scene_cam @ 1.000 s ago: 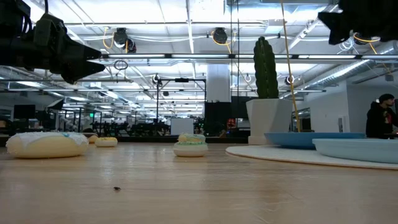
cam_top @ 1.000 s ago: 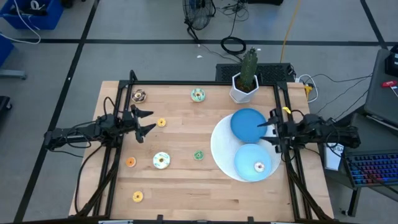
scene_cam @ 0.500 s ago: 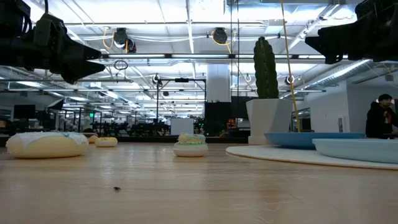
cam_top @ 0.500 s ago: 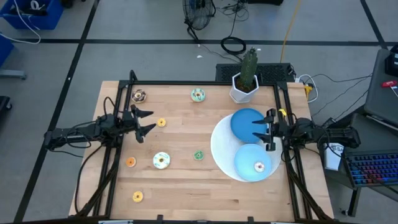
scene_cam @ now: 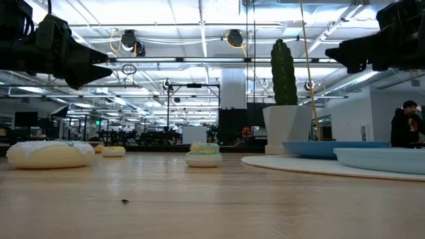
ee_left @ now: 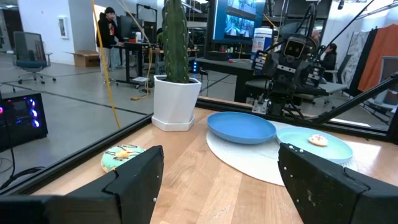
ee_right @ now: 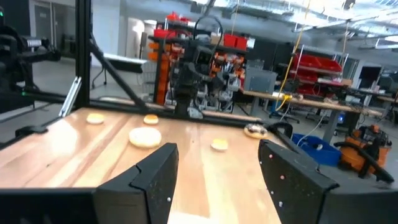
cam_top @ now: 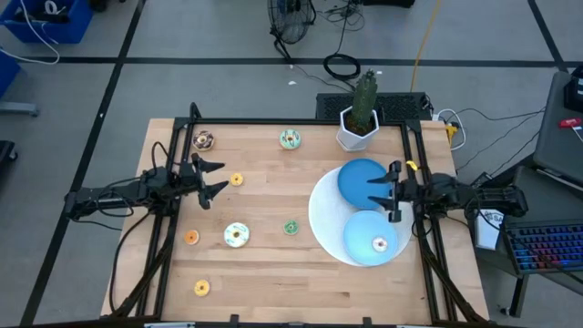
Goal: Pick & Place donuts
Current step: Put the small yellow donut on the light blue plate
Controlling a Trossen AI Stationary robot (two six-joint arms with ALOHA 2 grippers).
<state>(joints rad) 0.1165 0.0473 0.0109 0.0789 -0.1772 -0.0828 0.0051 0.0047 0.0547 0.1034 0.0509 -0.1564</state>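
Observation:
Several small ring donuts lie flat on the wooden table: a chocolate one [cam_top: 204, 139], a teal one [cam_top: 290, 138], a yellow one [cam_top: 237, 179], an orange one [cam_top: 191, 237], a white one [cam_top: 237, 235], a green one [cam_top: 291, 227] and another orange one [cam_top: 201, 288]. A pale pink donut [cam_top: 379, 243] rests on the nearer blue plate [cam_top: 360, 239]. My left gripper [cam_top: 216, 178] hovers open at the table's left side, beside the yellow donut. My right gripper [cam_top: 392, 191] hovers open above the right rims of the two plates. Both point level toward the table's middle, with nothing between their fingers.
Both blue plates, the farther one [cam_top: 363, 180] included, sit on a large white disc [cam_top: 321, 214] at the right. A cactus in a white pot [cam_top: 358, 123] stands at the far edge. Black frame rails run along both sides. A person [scene_cam: 405, 126] stands far behind the table.
My right gripper has come down a little over the plates' right side and tipped slightly, its fingers staying apart. My left gripper and the donuts have kept still.

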